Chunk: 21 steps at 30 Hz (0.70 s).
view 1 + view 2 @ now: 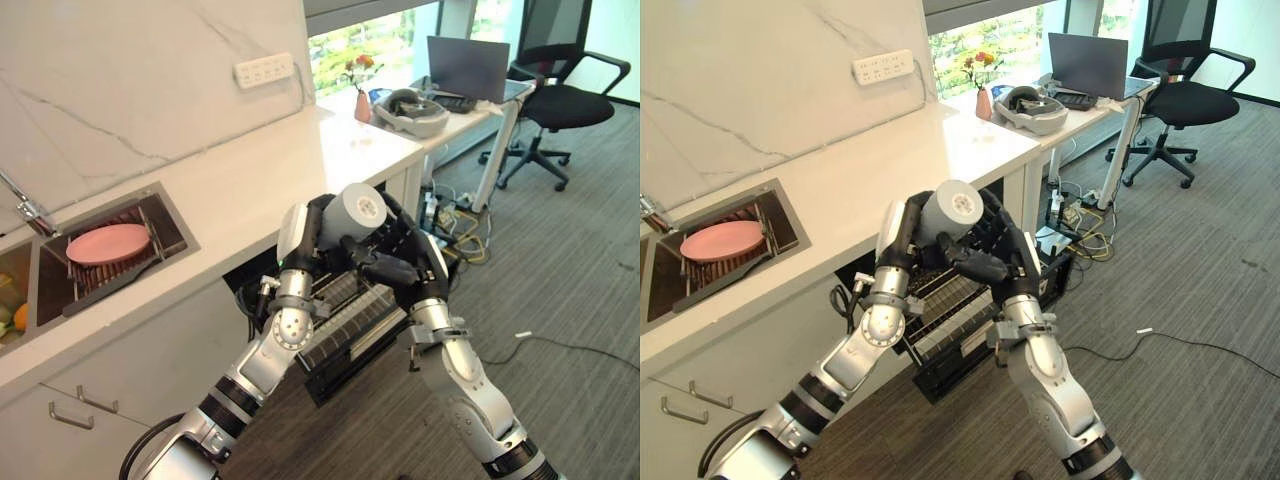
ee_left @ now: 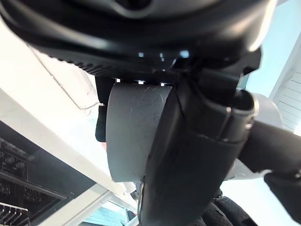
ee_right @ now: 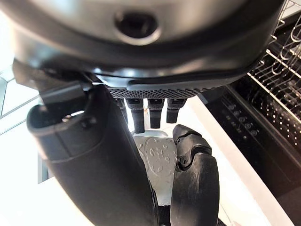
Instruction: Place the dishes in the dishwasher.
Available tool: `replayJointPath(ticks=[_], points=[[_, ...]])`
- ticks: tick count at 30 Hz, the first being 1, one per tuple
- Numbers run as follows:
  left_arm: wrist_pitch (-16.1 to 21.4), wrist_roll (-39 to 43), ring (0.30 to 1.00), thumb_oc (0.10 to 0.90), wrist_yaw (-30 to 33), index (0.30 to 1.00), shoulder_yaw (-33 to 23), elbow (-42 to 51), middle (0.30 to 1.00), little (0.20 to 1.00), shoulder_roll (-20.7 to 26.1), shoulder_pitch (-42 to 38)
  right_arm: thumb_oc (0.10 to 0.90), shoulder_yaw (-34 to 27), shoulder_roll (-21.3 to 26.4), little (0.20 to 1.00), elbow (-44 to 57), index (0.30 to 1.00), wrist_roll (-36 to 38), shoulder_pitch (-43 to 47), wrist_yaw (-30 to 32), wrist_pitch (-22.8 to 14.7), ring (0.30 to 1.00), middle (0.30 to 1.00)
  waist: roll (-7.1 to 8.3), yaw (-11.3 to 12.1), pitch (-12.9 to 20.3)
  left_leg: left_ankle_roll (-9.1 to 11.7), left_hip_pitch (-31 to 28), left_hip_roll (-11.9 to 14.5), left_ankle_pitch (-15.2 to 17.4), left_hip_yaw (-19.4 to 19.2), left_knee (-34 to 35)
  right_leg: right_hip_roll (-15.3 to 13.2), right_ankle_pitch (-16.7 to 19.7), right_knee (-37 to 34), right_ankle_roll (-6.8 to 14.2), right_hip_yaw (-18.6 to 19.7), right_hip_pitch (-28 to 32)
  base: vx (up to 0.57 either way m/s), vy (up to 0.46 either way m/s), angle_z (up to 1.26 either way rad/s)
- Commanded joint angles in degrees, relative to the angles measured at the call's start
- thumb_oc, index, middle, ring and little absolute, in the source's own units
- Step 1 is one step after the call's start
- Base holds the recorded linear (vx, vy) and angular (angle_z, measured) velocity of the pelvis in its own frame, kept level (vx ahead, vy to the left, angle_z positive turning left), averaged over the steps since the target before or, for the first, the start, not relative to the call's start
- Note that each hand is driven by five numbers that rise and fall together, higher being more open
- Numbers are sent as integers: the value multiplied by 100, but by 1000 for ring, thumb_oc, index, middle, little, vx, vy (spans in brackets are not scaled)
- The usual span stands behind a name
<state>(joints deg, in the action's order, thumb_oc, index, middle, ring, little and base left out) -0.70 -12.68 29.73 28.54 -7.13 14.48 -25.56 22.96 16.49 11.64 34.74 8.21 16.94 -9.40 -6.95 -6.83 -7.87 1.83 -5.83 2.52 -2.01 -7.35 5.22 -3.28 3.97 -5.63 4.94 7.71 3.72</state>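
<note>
- Grey cup is held in the air by the left hand alone, above the pulled-out dishwasher rack, in front of the counter's front edge. Its flat end faces up toward the head camera.
- Left hand is on the cup's left side, fingers curled round the cup wall. The left wrist view shows the cup's grey side lying against the palm, with dark fingers wrapped over it.
- Right hand meets the cup from the right and below, fingers still open around it, thumb lying across the front. In the right wrist view a pale patterned part of the cup sits between the thumb and the fingers.
- Dishwasher is open under the counter; the wire rack is drawn out toward the floor side, with a dark control strip along its front.
- Counter is white. The sink is sunk in near its left end.
- Pink plate lies flat on the drying grid inside the sink, well apart from both hands.
- Tap stands at the sink's back left corner.
- Power strip is fixed on the marble wall above the counter's back edge.
- Beyond the counter's right end is a desk with a laptop, a small vase with flowers and a black office chair.
</note>
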Motion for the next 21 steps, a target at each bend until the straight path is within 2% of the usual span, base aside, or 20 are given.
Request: replayJointPath(ticks=[1,14,18,19,20,21], points=[[466,-753,300,400,-96,300,706,67,300,300,-83,-725,800,135,-593,900,714,900,-330,1251,-146,-682,900,900,428,86,427,358,50,194,166,-111,-22,-308,-709,63,230,-198,262,-16,-1,4],[561,-1433,300,400,-347,300,1451,71,300,300,-159,-1010,800,596,-835,900,660,900,-313,2096,6,-719,900,900,403,185,398,330,49,166,178,-50,-22,-348,-726,63,228,-251,306,-4,-1,3],[546,-1857,300,400,-339,300,1737,7,300,300,-217,-1153,800,693,-1131,900,564,900,-294,2421,276,-821,900,900,375,227,405,325,53,156,182,-16,-22,-355,-739,63,221,-277,317,11,5,4],[556,-1912,300,400,-321,300,1784,-18,300,300,-227,-1193,552,713,-1168,528,543,528,-315,2478,310,-838,528,528,370,236,408,322,56,152,182,-9,-22,-354,-740,63,219,-283,316,2,1,6],[591,-1942,300,400,-335,300,1813,-32,300,300,-242,-1215,400,713,-1198,300,543,300,-316,2558,289,-847,300,300,366,242,402,321,60,149,179,-4,-22,-356,-739,63,218,-292,315,1,0,5],[622,-1978,300,400,-361,300,1860,-47,300,300,-254,-1208,400,721,-1213,300,558,300,-362,2637,243,-861,300,300,362,254,397,319,62,149,177,-3,-22,-359,-744,63,213,-304,318,-2,0,3]])
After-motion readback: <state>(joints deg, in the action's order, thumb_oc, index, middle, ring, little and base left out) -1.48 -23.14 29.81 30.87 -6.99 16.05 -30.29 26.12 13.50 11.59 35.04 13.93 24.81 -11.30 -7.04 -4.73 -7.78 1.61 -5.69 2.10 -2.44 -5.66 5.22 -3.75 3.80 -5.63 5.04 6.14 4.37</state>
